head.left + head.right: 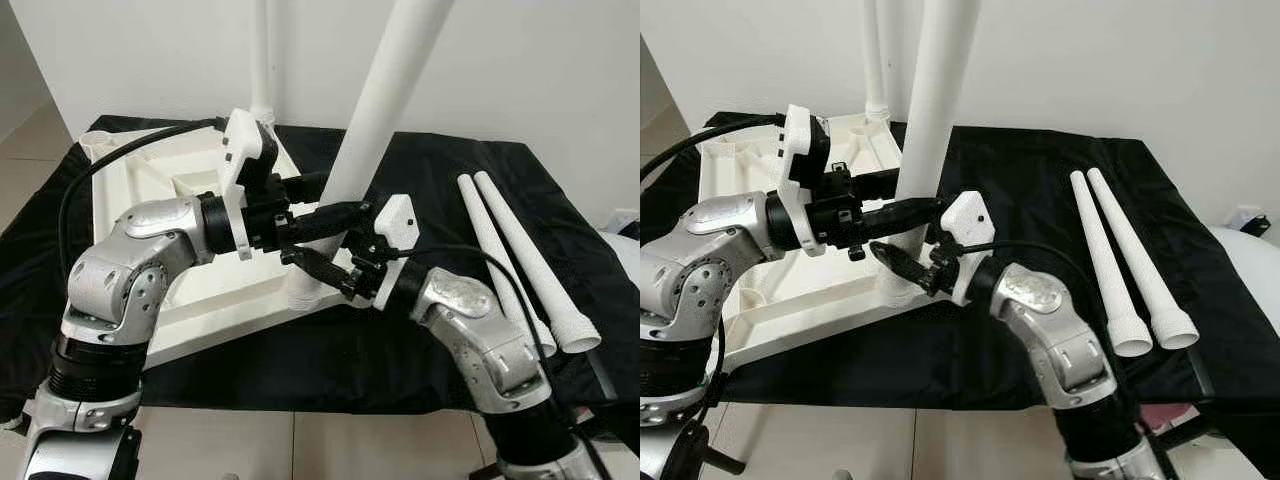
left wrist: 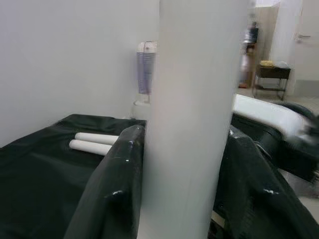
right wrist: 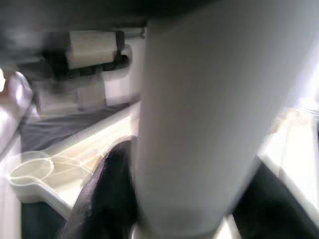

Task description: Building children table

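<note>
Covering the bench point(image 1: 430, 330) is a big black cloth, and on its left side lies the white table top point(image 1: 150, 200), turned upside down so its ribs and round corner sockets face up. One socket at the near left corner point(image 3: 27, 172) is open with nothing in it. A thin white leg point(image 1: 262, 60) stands up at the far corner. A thick white leg point(image 1: 385, 95) is held up in the air, leaning a little, with its foot point(image 1: 305, 295) above the table top. It is smooth, plain and round.

Both arms reach to this thick leg. The left gripper point(image 1: 335, 215) comes from the left and pinches the leg, one black finger point(image 2: 112, 184) on each side. The right gripper point(image 1: 325, 268) is lower down, near the foot, and its fingers point(image 3: 107, 199) hug the leg too.

Two more white legs point(image 1: 520, 260) lie side by side on the cloth to the right, well apart from the table top, wide ends toward the robot.
</note>
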Available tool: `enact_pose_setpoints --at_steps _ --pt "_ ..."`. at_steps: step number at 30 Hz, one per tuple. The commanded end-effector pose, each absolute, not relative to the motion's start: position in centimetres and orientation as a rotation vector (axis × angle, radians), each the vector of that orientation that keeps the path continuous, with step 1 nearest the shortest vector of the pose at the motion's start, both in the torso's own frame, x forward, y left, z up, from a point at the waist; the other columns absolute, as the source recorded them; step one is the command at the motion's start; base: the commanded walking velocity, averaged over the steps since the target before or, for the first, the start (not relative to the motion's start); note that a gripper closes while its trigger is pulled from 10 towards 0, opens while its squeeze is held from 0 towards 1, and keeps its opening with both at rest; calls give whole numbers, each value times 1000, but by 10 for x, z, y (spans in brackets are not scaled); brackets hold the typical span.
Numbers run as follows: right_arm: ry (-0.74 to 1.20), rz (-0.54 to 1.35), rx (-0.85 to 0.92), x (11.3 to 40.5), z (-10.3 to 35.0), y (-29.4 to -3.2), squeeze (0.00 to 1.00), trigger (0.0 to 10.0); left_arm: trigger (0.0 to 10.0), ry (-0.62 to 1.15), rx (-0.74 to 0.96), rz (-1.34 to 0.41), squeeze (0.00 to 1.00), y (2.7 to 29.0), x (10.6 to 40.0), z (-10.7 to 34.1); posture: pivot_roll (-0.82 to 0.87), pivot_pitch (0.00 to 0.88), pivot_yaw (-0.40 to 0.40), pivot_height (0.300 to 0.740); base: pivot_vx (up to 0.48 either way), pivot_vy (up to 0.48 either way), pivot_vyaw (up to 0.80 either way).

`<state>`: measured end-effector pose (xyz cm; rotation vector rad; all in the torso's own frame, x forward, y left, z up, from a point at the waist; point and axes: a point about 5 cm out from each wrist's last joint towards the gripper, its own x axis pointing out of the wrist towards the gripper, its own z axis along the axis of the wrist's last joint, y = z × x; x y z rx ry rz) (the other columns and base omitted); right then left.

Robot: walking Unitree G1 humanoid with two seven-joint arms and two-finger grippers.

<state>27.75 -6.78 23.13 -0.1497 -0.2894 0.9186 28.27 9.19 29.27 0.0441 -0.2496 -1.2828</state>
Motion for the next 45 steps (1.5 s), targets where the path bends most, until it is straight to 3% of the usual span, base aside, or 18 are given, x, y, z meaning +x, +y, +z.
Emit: enact_pose_setpoints --at_steps 1,5,6,17,18,19,23,25,30,36,44,45 --pt "-257 783 -191 288 225 -77 1000 10000 0 -250 -12 -1219 0 80 282 297 3 50 -22 740 0 0 0" --pt "-288 790 -168 287 230 -81 1000 10000 0 -257 1 -1268 0 80 278 296 1 50 -19 740 0 0 0" --pt "-303 793 -170 286 232 -83 0 10000 0 -256 11 -1265 0 82 279 295 2 51 -18 740 0 0 0" --pt "-338 621 -185 294 239 -97 0 10000 0 -212 -3 -1124 0 86 294 293 5 54 -22 740 0 0 0" --pt "-340 510 -204 298 235 -91 0 10000 0 -230 -33 -1011 0 83 304 297 7 62 -16 740 0 0 0" --pt "-340 510 -204 298 235 -91 0 10000 0 -230 -33 -1011 0 83 304 297 7 62 -16 740 0 0 0" --pt "-345 214 -263 305 226 -78 0 10000 0 -235 -97 -770 0 75 327 304 7 63 -12 740 0 0 0" --pt "-345 198 -266 305 226 -77 0 10000 0 -233 -99 -761 0 74 327 304 7 63 -12 740 0 0 0" --pt "-376 56 -522 313 218 -67 0 10000 0 -181 -145 -756 0 58 329 302 8 67 2 740 0 0 0" --pt "-385 -223 -588 328 215 -84 0 10000 0 -180 -190 -728 0 48 330 311 17 73 6 740 0 0 0" --pt "-367 -329 -551 339 208 -88 0 10000 0 -203 -196 -759 0 42 325 318 23 76 5 740 0 0 0" --pt "-380 -335 -551 340 210 -87 0 9569 0 -204 -198 -765 0 41 323 319 28 77 4 740 0 0 0"
